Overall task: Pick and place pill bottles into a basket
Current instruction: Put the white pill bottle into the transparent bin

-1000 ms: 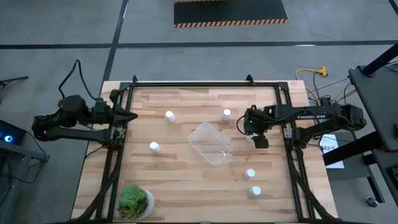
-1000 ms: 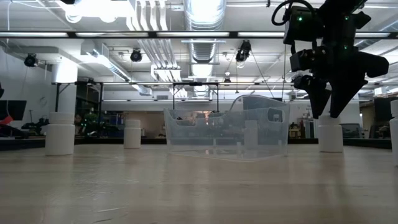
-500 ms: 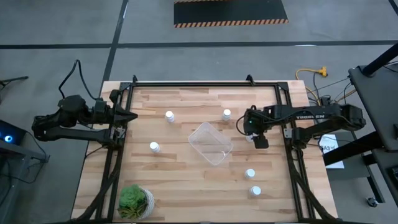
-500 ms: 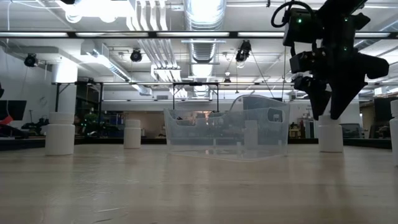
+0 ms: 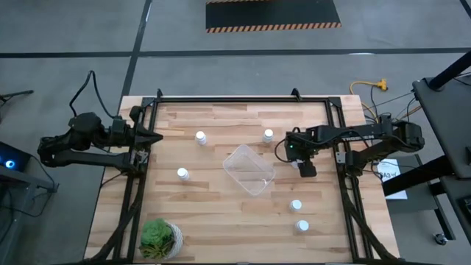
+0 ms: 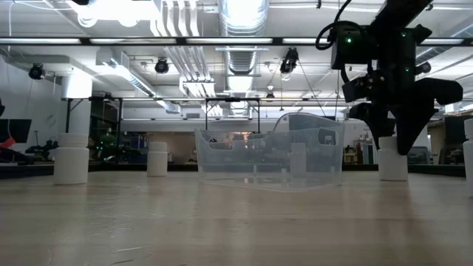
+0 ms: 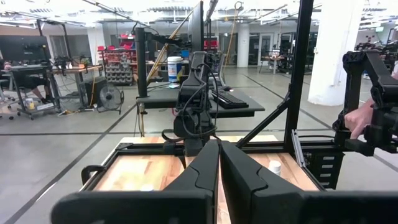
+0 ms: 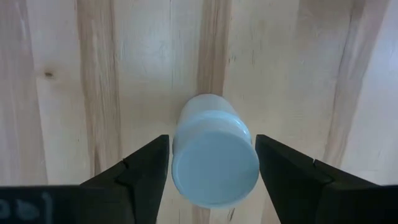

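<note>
My right gripper (image 5: 300, 160) is open at the table's right side, pointing down over a white pill bottle (image 8: 214, 155) that stands upright on the wood. Its two fingers stand on either side of the cap, with narrow gaps showing. In the low view the fingers (image 6: 399, 129) reach down to the top of this bottle (image 6: 392, 164). The clear basket (image 5: 249, 169) stands at the table's middle. Other bottles stand at the far side (image 5: 200, 137) (image 5: 268, 135), left (image 5: 182, 174) and near right (image 5: 295, 206) (image 5: 302, 226). My left gripper (image 5: 152, 138) is shut at the left edge.
A green potted plant (image 5: 160, 237) stands at the near left corner. A black frame (image 5: 243, 100) runs round the table's far and side edges. Bare wood lies between the basket and the near edge.
My right gripper has gone down over the bottle at the right of the basket, and a little toward the near edge; its fingers now stand on either side of the cap. The bottle has stayed where it was.
</note>
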`<state>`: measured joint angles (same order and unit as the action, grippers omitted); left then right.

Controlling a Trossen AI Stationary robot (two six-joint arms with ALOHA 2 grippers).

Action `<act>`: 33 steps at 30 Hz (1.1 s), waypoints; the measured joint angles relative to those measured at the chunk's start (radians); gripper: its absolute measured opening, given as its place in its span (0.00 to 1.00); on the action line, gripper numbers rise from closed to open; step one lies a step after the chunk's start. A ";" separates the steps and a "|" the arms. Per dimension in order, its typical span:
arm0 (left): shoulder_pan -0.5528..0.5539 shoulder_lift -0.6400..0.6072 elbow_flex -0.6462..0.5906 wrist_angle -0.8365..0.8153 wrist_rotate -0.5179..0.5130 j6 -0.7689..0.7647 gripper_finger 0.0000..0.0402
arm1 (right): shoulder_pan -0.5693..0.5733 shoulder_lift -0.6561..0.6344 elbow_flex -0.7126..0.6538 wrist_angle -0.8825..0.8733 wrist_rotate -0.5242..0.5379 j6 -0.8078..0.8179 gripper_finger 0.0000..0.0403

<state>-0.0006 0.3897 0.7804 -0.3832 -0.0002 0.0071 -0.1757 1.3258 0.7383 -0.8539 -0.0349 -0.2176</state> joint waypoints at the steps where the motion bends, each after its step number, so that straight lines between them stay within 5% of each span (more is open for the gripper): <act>1: 0.000 0.000 0.000 0.000 0.000 0.000 0.00 | 0.000 -0.003 0.000 0.001 0.000 0.000 0.55; 9: 0.000 0.000 0.000 0.000 0.000 0.000 0.00 | -0.002 -0.024 0.000 0.000 -0.026 -0.010 0.50; 15: 0.000 0.000 0.000 0.000 0.000 0.000 0.00 | -0.002 -0.024 0.006 0.000 -0.045 -0.013 0.37; 24: 0.000 0.000 0.000 0.000 0.000 0.000 0.00 | -0.002 -0.029 0.046 -0.016 -0.045 0.040 0.36; 33: 0.000 0.000 0.000 0.000 0.000 0.000 0.00 | -0.001 -0.030 0.225 -0.118 -0.041 0.017 0.36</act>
<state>-0.0003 0.3897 0.7805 -0.3832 -0.0002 0.0071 -0.1768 1.2961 0.9636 -0.9715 -0.0758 -0.2003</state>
